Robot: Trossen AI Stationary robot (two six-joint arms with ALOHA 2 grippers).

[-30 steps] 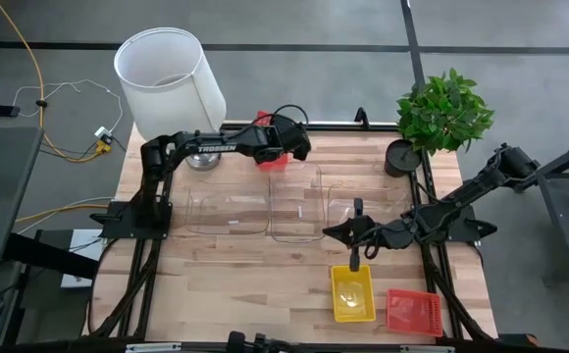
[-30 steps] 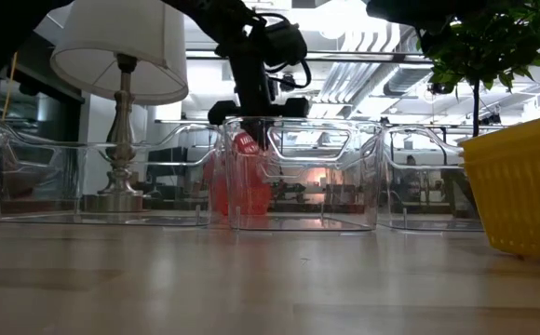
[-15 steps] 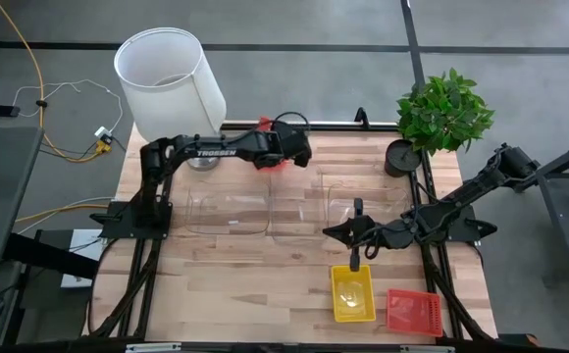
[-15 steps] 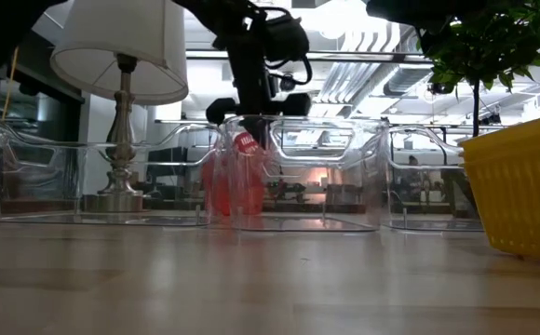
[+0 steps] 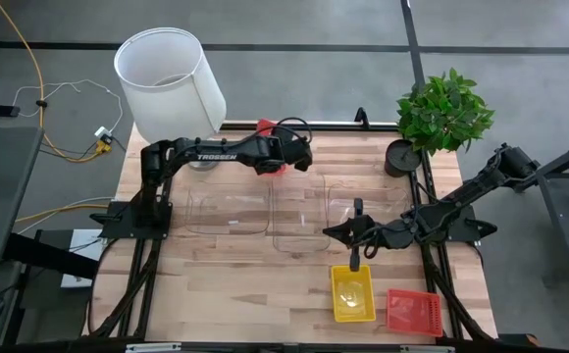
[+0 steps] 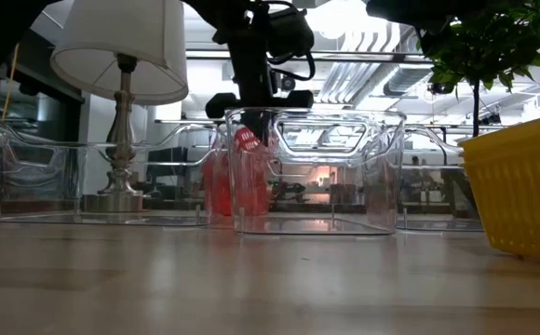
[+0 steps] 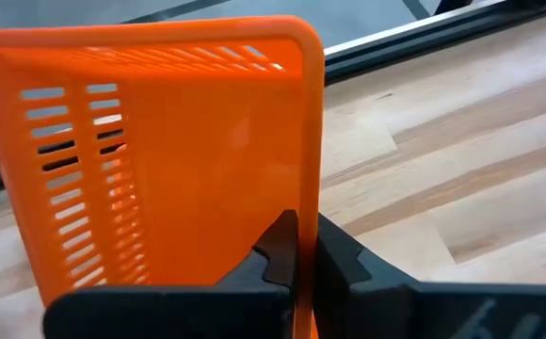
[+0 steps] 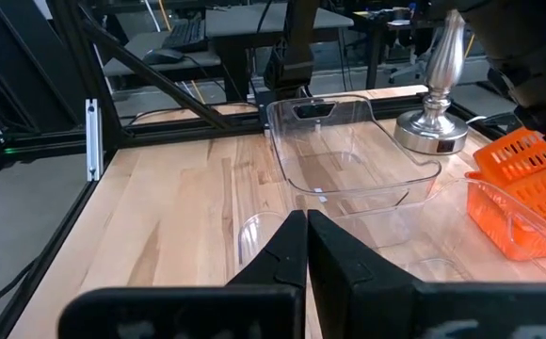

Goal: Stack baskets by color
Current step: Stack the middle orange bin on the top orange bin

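We see the left gripper [image 5: 286, 157] reach far across the table's back edge, pinching an orange basket [image 7: 160, 151]. The right gripper [image 5: 355, 235] waits closed above the yellow basket [image 5: 352, 292].

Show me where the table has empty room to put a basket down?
Bare wood lies in front of the clear bins, left of the yellow basket. The far edge is crowded: lamp, left gripper holding an orange basket, plant.

High view looks straight down over the whole table [image 5: 265, 284]. Low view sits level at tabletop, close. Both share the clear bins [image 6: 312, 172]; wrist views peer close past their fingers.
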